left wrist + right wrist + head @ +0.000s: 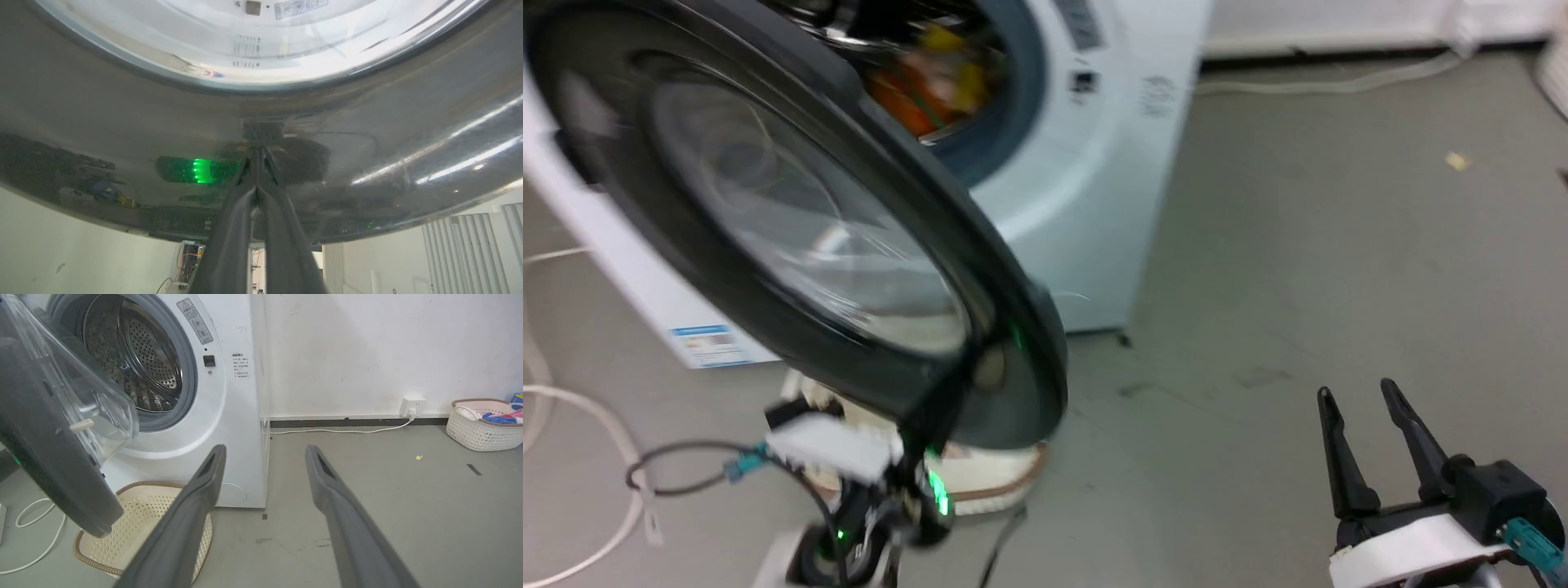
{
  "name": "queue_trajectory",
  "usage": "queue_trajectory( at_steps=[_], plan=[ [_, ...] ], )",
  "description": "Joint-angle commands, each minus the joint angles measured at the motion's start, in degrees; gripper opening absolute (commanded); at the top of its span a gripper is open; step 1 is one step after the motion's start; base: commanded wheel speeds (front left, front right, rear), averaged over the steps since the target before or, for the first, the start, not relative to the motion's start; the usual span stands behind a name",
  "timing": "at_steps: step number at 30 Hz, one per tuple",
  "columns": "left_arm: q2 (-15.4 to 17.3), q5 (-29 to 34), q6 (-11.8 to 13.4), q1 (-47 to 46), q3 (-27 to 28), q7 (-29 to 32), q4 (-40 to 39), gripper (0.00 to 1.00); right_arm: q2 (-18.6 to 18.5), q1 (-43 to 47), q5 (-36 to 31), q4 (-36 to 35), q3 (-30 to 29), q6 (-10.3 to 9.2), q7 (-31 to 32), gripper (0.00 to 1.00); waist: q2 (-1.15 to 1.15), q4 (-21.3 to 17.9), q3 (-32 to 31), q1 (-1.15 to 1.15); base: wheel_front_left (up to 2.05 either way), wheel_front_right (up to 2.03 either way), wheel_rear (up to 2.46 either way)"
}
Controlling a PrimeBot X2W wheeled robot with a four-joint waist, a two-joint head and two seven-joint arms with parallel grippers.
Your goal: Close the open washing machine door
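The washing machine door (809, 237), a round black rim around a bulging clear window, stands half open in front of the white washing machine (1086, 204). My left gripper (960, 371) is shut, and its joined fingertips (256, 157) press on the door's glossy black outer rim (122, 110) below the glass. In the right wrist view the door (49, 465) hangs at the left, before the steel drum (139, 355) and the washer's front (233, 424). Low at the right, my right gripper (1357, 392) is open over the floor, away from the door, with nothing between its fingers (196, 498).
A cream perforated basket (163, 510) sits on the floor under the door. Orange and yellow laundry (931, 73) lies in the drum. White cables (572, 408) trail at the left. A second basket (482, 428) with clothes stands by the far wall, near a wall socket (412, 405).
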Motion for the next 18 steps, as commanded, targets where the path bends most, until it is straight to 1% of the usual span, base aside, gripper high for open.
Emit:
queue_trajectory(
  at_steps=[1, 6, 10, 14, 18],
  plan=[
    [-0.03, -1.10, -0.26, -2.74, -0.52, -1.97, 0.83, 0.00, 0.18, -0.86, 0.42, 0.08, 0.26, 0.05, -0.25, 1.00, 0.00, -5.46, 4.47, -0.01, 0.00, 0.00, 0.00],
    [-0.03, -3.91, -0.27, -12.15, -1.73, -9.95, 5.83, 0.00, 0.58, -1.82, 1.24, 0.58, 1.37, 0.05, -0.25, 1.00, 0.00, -9.25, 6.91, -0.01, 0.00, 0.00, 0.00],
    [-0.04, -3.53, -0.27, -18.76, -2.18, -14.93, 10.52, 0.00, 0.78, -2.67, 1.88, 0.89, 2.44, 0.05, -0.25, 1.00, 0.00, -11.21, 7.96, -0.01, 0.00, 0.00, 0.00],
    [-0.04, -3.55, -0.27, -22.16, -2.40, -17.31, 13.65, 0.00, 0.88, -3.06, 2.43, 1.02, 2.89, 0.05, -0.25, 1.00, 0.00, -11.31, 7.89, -0.01, 0.00, 0.00, 0.00],
    [-0.04, -2.15, -0.27, -21.42, -2.62, -17.83, 13.96, 0.00, 0.92, -2.84, 4.20, -0.38, 3.73, 0.05, -0.25, 1.00, 0.00, -9.49, 6.38, -0.01, 0.00, 0.00, 0.00]
  ],
)
